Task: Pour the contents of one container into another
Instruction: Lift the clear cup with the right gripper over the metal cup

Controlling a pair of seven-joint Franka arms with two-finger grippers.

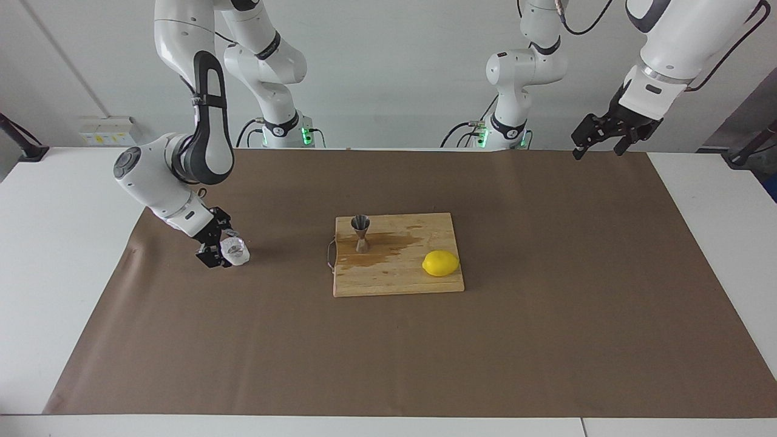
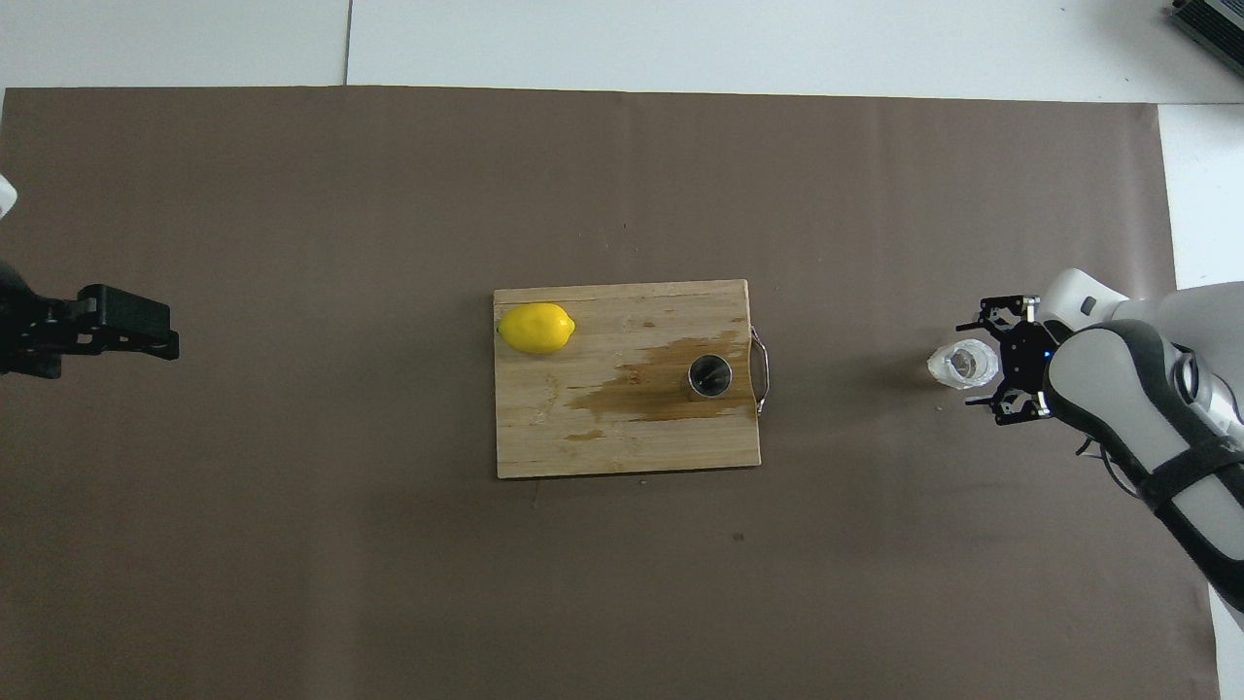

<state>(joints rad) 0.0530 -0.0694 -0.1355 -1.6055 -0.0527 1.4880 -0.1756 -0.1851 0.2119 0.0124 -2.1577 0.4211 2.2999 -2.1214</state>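
On brown paper cover (image 1: pixel 546 315), toward right arm's end of table, small clear glass cup (image 1: pixel 235 251) was seen standing upright. Right gripper (image 1: pixel 220 247) was held low at cup, fingers spread wide on either side of it, not yet squeezed. Steel jigger (image 1: pixel 360 233) was seen upright on wooden cutting board (image 1: pixel 397 276), on dark wet stain (image 1: pixel 385 249). Lemon (image 1: pixel 441 263) was laid on same board, apart from jigger. Left gripper (image 1: pixel 601 141) was kept waiting high over table edge, fingers open, nothing held.
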